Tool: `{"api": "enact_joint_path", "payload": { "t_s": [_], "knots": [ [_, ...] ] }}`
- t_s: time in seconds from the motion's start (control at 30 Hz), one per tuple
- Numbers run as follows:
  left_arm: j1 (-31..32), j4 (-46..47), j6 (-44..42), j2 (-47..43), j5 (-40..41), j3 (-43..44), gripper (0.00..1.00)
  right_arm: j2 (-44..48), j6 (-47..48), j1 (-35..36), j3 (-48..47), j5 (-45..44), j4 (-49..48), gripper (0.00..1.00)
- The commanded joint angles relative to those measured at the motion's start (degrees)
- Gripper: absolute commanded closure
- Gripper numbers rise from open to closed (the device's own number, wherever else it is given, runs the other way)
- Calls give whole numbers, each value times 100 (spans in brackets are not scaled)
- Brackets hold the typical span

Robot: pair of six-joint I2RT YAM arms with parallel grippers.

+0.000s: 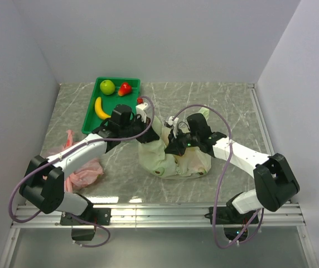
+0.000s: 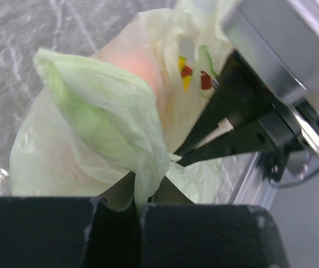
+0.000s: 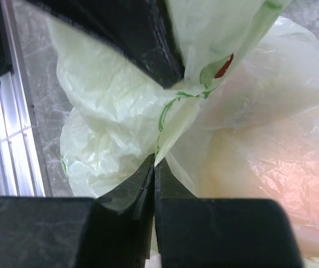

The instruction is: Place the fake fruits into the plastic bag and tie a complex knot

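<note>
Top view: plastic bag [image 1: 173, 162] sits mid-table, slumped and bulging, betw. the two arms, just right of the tray's near end. Table [image 1: 232, 111] is grey, marble-look.

L gripper [image 1: 148, 127] reaches in from the left to the bag's upper left. R gripper [image 1: 174, 138] comes from the right onto the bag top. We note the two tips close together over the bag.

L wrist cam: L gripper [image 2: 137, 204] jaws pressed together w/ a twisted fold of the pale green film pinched betw. them. The fold rises up-left into a pointed lobe. R gripper's black fingers [image 2: 243, 142] cross in from the right, tight together, at the film just beside that pinch.

R wrist cam: R gripper [image 3: 153, 178] narrow, no gap visible, film w/ a green printed line caught at the tips. One dark L finger [image 3: 131, 39] sits above, touching the same bunch of film.

Bag contents: an orange-pink shape [image 3: 293, 167] shows thru the film; we can't tell which fruit.

Outside the bag: green tray [image 1: 91, 124], far left, holds a green apple [image 1: 107, 86], a red fruit [image 1: 125, 89] and a banana [image 1: 101, 108].

Pink bag [image 1: 84, 173] lies crumpled near-left, partly under the L arm, well apart from the green one.
</note>
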State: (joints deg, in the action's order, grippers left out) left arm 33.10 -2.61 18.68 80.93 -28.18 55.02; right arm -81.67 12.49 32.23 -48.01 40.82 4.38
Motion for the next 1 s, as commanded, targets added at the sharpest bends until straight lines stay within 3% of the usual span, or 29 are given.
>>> {"api": "enact_joint_path", "payload": {
  "t_s": [0.0,0.1,0.23,0.33,0.53,0.7,0.8,0.97],
  "knots": [
    [-234,570,-917,-69,-1601,8,100,238,139,12,-463,198,220,88],
    [-383,498,-1234,-24,-1743,-44,100,702,235,-6,-639,225,615,76],
    [-401,341,-1699,37,-1725,43,100,1459,491,-15,-631,242,1396,50],
    [-401,279,-1806,143,-1734,131,100,1882,684,-6,-631,234,2046,40],
    [-401,279,-2070,257,-1884,245,100,2997,264,-452,-350,111,2507,37],
    [-401,121,-2175,275,-1884,316,100,3412,-421,-2286,-130,436,2489,31],
    [-410,164,-2175,266,-1927,325,100,3351,-765,-2861,142,181,2024,23],
    [-410,182,-2377,292,-2042,360,100,2711,-924,-2959,556,742,803,16]
  ]
}}
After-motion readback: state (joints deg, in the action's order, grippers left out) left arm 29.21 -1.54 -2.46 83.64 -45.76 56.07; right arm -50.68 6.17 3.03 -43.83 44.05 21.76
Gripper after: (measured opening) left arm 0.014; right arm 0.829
